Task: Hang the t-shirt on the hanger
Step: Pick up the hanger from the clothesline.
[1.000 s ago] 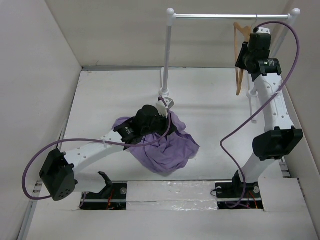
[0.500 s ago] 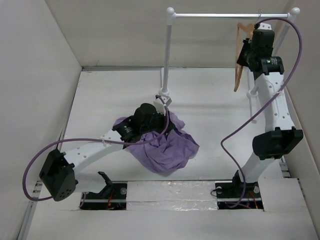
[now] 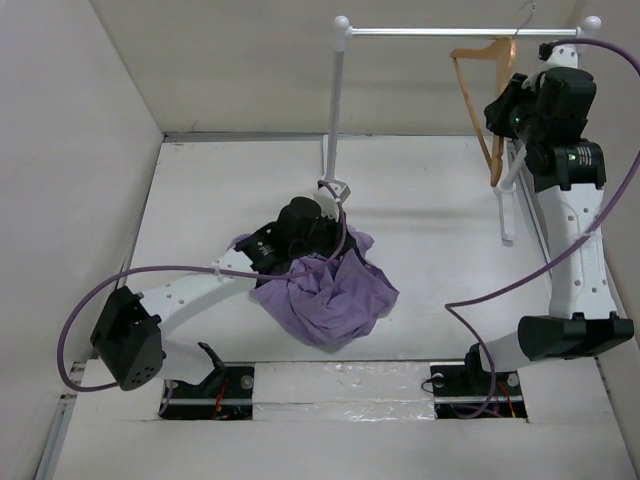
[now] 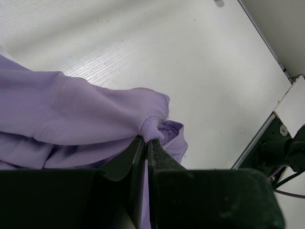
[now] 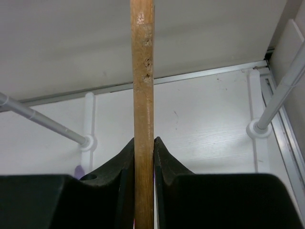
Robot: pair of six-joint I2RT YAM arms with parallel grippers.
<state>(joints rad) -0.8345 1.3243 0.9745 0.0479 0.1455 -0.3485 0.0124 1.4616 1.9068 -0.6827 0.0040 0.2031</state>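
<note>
The lavender t-shirt (image 3: 325, 295) lies bunched on the white table, in front of the rail's left foot. My left gripper (image 3: 318, 215) is at its far edge, shut on the t-shirt's ribbed band (image 4: 151, 129), which pokes out between the fingertips in the left wrist view. The light-brown wooden hanger (image 3: 480, 95) is up at the right end of the rail, turned broadside to the top camera, its metal hook (image 3: 524, 18) above the bar. My right gripper (image 3: 503, 110) is shut on one wooden bar of the hanger (image 5: 143, 95).
The white and silver clothes rail (image 3: 450, 32) spans the back, with posts at left (image 3: 335, 110) and right (image 5: 279, 95). White walls close in on the left, back and right. Purple cables loop beside both arms.
My right arm has swung right and up, turning the hanger from edge-on to broadside, its hook now above the bar. My left gripper has edged slightly back with the t-shirt.
</note>
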